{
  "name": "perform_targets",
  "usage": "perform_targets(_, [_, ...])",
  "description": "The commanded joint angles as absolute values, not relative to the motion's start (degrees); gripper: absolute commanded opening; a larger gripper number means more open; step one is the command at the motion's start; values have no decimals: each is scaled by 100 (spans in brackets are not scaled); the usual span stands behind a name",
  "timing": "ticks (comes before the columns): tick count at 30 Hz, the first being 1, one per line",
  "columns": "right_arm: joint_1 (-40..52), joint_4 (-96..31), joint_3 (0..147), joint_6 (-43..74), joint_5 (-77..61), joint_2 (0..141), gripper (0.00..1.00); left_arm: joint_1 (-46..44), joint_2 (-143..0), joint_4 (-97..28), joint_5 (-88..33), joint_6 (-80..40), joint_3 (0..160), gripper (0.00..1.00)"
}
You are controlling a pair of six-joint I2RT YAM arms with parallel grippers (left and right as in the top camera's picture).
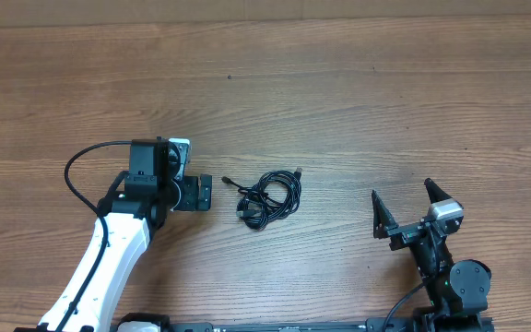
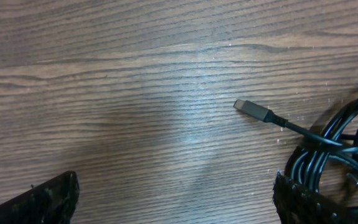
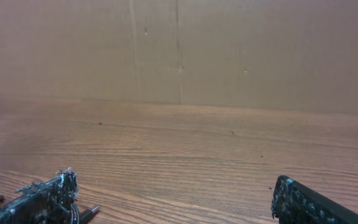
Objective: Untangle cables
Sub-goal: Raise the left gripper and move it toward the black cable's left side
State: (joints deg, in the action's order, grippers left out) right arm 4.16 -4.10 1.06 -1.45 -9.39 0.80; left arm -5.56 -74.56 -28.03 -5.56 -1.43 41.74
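step: first grasp | cables (image 1: 268, 197): knotted bundle, 3 o'clock of our left gripper (image 1: 207, 192), 9 o'clock of our right gripper (image 1: 402, 189) | both spread, empty | advice: we pinch the stray plug end (image 2: 252, 109) (not the knot), pull toward 9 o'clock

1. Left arm (image 1: 109, 258): white link runs up from the lower-left edge; black wrist on top, turned to point right.
2. Left gripper (image 1: 207, 193): jaws spread wide, nothing between them. In the wrist view its fingertips (image 2: 48, 200) show only at the bottom corners.
3. Right arm (image 1: 459, 281): black, folded low at the bottom-right edge, reaching up and left.
4. Right gripper (image 1: 404, 205): fingers splayed in a wide V, holding nothing.
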Motion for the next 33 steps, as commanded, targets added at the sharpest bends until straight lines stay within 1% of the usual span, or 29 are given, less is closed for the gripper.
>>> perform_targets(1, [445,-401,45,-106,-860,16,100,-580,-7489,-2783,-775,-456,4335,99])
perform_targets(15, [445,-401,45,-106,-860,16,100,-580,-7489,-2759,-1013,-423,4335,100])
perform_targets(22, [445,-401,45,-106,-860,16,100,-582,-7491,-2757,-1584,154,4333,100])
perform_targets(33, [445,-401,45,-106,-860,16,100,-582,-7491,-2764,-1660,154,4333,100])
